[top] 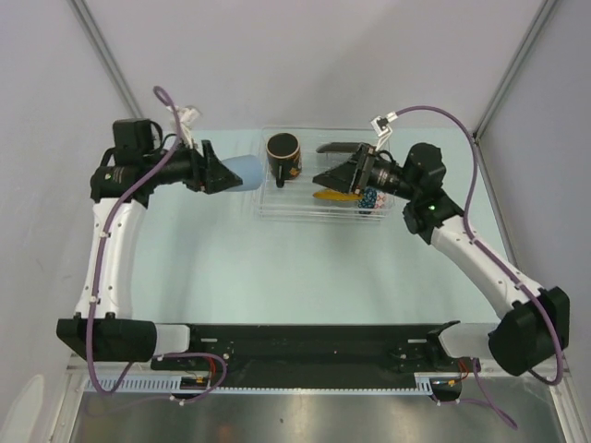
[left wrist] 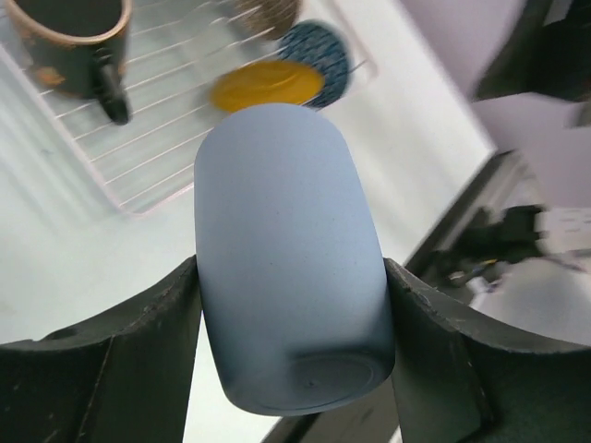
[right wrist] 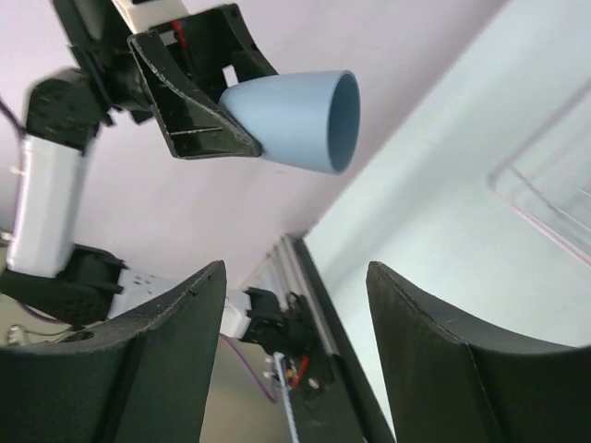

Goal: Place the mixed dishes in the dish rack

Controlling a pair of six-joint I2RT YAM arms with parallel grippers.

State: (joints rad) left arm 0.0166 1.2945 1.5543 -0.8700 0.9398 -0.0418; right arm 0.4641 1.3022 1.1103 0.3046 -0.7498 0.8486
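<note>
Light blue cup [left wrist: 291, 268]: I am clasping it sideways in my left tool [top: 220, 173], airborne just left of the dish rack [top: 268, 210]. Right tool [right wrist: 294, 286] is hanging released and empty over the rack. I am judging it best to lift the cup over the rim, clear of the dark mug [top: 283, 155].

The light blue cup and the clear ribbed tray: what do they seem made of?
The light blue cup is probably ceramic: matte, faintly speckled, no shine. The clear ribbed tray is likely plastic: see-through, with shiny ribs and rim.

Bright even light, soft shadows, blurred wrist-view backgrounds
</note>
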